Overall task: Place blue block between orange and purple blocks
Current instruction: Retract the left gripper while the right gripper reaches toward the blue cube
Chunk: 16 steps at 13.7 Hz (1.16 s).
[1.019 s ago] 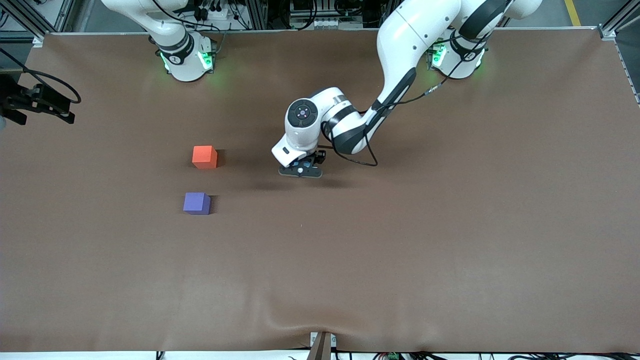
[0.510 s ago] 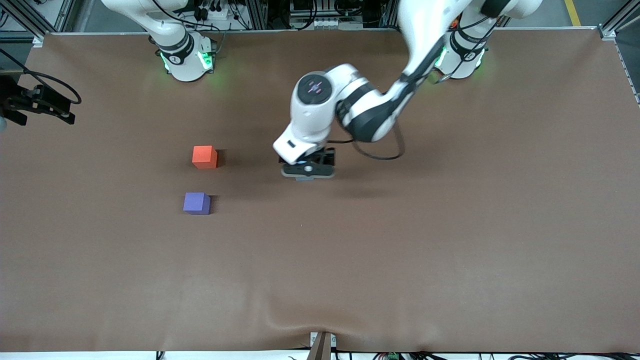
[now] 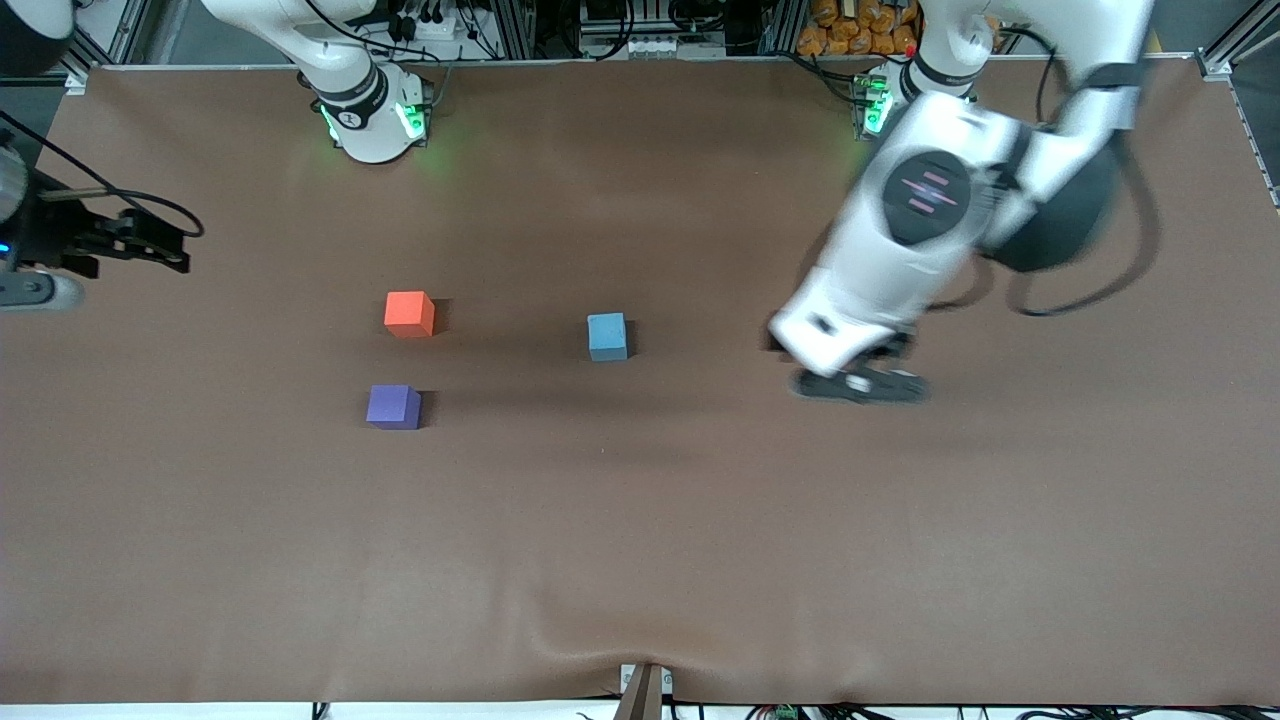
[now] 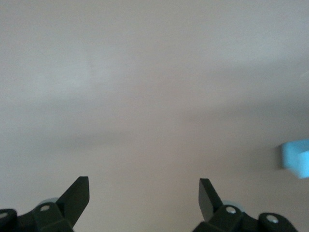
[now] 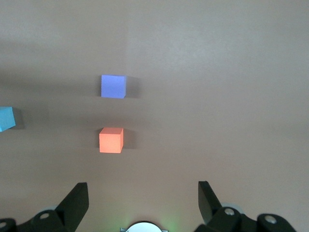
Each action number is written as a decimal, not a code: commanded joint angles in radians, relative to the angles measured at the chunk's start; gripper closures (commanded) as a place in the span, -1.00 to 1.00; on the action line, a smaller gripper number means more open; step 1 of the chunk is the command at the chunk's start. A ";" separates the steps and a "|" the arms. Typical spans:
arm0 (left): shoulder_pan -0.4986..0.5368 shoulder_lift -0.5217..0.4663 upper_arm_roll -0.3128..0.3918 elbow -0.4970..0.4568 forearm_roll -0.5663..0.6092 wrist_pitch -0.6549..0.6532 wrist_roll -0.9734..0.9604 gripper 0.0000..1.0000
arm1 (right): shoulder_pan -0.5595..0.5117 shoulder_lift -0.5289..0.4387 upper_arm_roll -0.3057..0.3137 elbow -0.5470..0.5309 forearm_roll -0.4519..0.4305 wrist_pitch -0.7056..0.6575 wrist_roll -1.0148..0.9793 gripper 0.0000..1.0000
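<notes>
Currently the blue block sits alone on the brown table mat, flat on one face, with nothing touching it. It lies well toward the left arm's end of the table from the orange block and the purple block, not in the gap between them. The orange block is farther from the front camera than the purple block; the two stand near each other but apart, with bare mat between them.

Left gripper: raised over bare mat, toward the left arm's end of the table from the blue block. Its fingers are spread wide and hold nothing. In the left wrist view the blue block appears only at the frame edge, clear of the fingers.

Right gripper: at the right arm's end of the table, at the edge of the front view; this arm has started to move in over the table. Its fingers are spread wide and empty. The right wrist view shows the orange block, the purple block and part of the blue block on the mat below.
</notes>
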<state>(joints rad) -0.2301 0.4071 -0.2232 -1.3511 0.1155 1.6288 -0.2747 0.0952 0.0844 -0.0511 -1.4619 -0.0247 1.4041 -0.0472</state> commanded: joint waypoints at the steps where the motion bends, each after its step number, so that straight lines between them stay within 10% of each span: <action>1: 0.196 -0.033 -0.016 -0.040 0.000 -0.061 0.275 -1.00 | 0.044 0.003 -0.003 0.015 0.011 -0.011 0.006 -1.00; 7: 0.390 -0.033 -0.013 -0.187 0.015 -0.003 0.324 -1.00 | 0.130 0.044 -0.003 0.015 0.103 -0.013 0.007 -1.00; 13: 0.387 -0.348 -0.054 -0.757 0.013 0.441 0.258 -1.00 | 0.210 0.100 -0.004 0.015 0.223 0.012 0.123 -1.00; 16: 0.387 -0.401 -0.073 -0.804 0.015 0.517 0.256 -1.00 | 0.274 0.139 -0.003 0.015 0.226 0.035 0.213 -1.00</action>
<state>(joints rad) 0.1526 0.0905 -0.2949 -2.0951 0.1161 2.1029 -0.0211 0.3363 0.1934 -0.0453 -1.4622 0.1845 1.4362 0.1187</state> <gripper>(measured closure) 0.000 0.000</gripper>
